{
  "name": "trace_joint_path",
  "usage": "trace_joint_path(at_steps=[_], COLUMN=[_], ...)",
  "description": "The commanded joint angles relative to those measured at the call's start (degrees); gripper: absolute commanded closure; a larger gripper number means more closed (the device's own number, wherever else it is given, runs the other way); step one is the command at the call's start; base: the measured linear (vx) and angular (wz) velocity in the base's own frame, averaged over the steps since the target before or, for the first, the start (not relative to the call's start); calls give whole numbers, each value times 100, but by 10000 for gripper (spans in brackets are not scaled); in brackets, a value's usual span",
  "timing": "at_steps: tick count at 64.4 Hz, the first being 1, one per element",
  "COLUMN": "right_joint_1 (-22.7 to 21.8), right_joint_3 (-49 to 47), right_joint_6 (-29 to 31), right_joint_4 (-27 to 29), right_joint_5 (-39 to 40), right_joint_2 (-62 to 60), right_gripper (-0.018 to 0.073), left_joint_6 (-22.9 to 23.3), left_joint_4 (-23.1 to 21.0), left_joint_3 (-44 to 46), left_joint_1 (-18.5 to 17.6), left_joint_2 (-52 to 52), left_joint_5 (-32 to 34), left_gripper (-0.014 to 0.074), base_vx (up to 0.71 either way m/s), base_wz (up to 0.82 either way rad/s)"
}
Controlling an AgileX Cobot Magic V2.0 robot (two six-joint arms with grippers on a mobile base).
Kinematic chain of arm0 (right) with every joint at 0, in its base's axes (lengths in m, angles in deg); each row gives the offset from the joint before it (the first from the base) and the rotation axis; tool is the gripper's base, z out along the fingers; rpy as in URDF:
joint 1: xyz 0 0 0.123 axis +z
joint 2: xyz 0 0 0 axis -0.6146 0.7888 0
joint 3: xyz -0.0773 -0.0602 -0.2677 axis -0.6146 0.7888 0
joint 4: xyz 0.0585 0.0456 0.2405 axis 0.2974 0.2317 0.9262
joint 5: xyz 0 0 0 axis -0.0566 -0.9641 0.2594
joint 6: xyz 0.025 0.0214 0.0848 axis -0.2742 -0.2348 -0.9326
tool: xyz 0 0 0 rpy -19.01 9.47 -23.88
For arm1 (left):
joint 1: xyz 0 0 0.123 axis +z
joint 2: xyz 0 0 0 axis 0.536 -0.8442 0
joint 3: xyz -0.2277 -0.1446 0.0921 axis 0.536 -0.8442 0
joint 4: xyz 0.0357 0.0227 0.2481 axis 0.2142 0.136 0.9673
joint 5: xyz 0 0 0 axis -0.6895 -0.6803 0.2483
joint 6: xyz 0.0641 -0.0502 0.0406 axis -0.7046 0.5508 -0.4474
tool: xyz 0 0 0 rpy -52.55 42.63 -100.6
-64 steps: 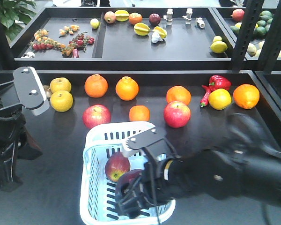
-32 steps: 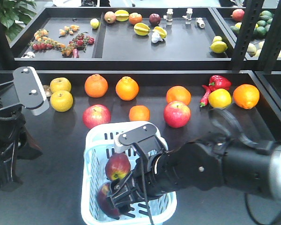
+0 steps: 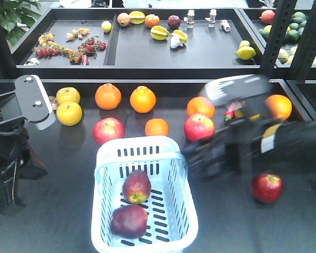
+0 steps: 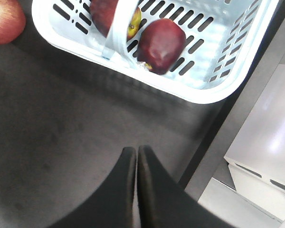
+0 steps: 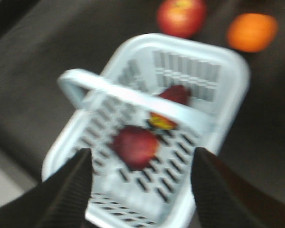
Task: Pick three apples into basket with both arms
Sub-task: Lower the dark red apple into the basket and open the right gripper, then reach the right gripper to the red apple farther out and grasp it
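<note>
The basket (image 3: 142,195), pale blue-white with slotted walls and floor, sits on the dark table (image 3: 58,221) at the front centre, its handle arching across the top. The right arm (image 3: 253,142) is a motion-blurred black mass to the right of the basket, above the table. The left arm (image 3: 10,147) stands at the far left, its silver wrist plate tilted up, well apart from the basket. Inside the basket lie two of the dark red apples: one with a yellow-green patch (image 3: 137,186) toward the middle, and a darker one (image 3: 129,221) just in front of it, nearly touching. A third red apple (image 3: 267,187) rests on the table to the right, outside the basket and near the right arm. The right gripper (image 5: 140,180) is spread wide with nothing between its fingers, hanging over the basket in its own wrist view. The left gripper (image 4: 135,156) has its fingers pressed together, empty, over bare table beside the basket's rim.
</note>
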Motion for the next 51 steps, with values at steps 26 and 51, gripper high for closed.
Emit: trace_joint_path(at_steps=[26,51], right_joint_1=[-2980,-3585], right_joint_3=[-190,-707], right_joint_6=[778,1136], right_joint_4=[-529,-540], right_joint_5=[-1084,-1256], right_joint_2=[566,2101], right_gripper=[330,81], left_joint_6=[12,12], left_joint_4=[-124,-124], left_joint_3=[119,119], left_joint_1=[-21,-21], left_joint_2=[146,146], left_joint_5=[184,184], left_gripper=[603,603], base_vx=[0,0], base_wz=[0,0])
